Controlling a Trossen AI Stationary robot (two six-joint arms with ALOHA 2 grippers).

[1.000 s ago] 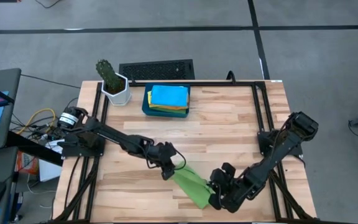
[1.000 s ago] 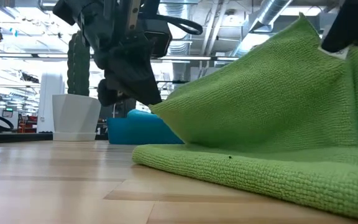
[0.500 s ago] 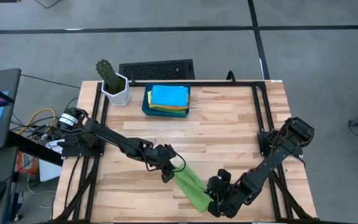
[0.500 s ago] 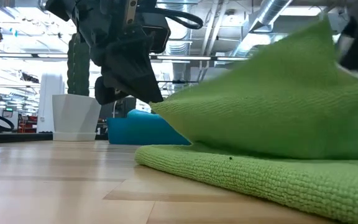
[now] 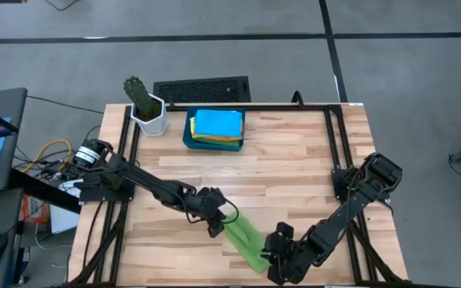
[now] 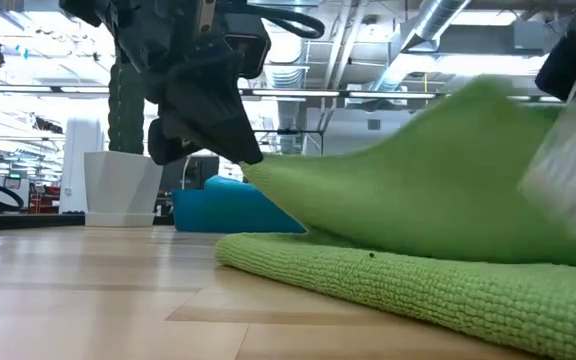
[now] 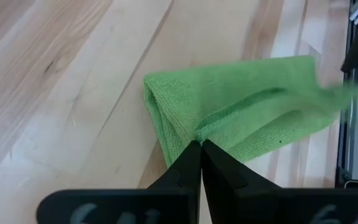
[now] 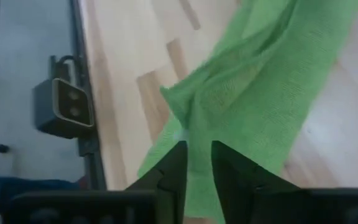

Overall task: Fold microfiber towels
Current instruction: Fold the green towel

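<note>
High view: rumpled, folded green towel [image 5: 245, 242]

floor [image 5: 406, 72] grey, dark seams — ceiling ducts [image 6: 438, 20] | wooden table [image 5: 294, 160]

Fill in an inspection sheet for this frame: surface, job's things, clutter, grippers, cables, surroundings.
Surface: wooden table, bare over most of its middle.
Job's things: green towel partly folded at the near edge; blue towel on top of a stack in the teal tray.
Clutter: potted cactus at the far left corner.
Grippers: left gripper shut on the green towel's end; right gripper at the towel's other end, fingers slightly apart with the cloth dropping below them.
Cables: loose bundle off the table's left side.
Surroundings: grey floor; dark grille behind the table.
</note>
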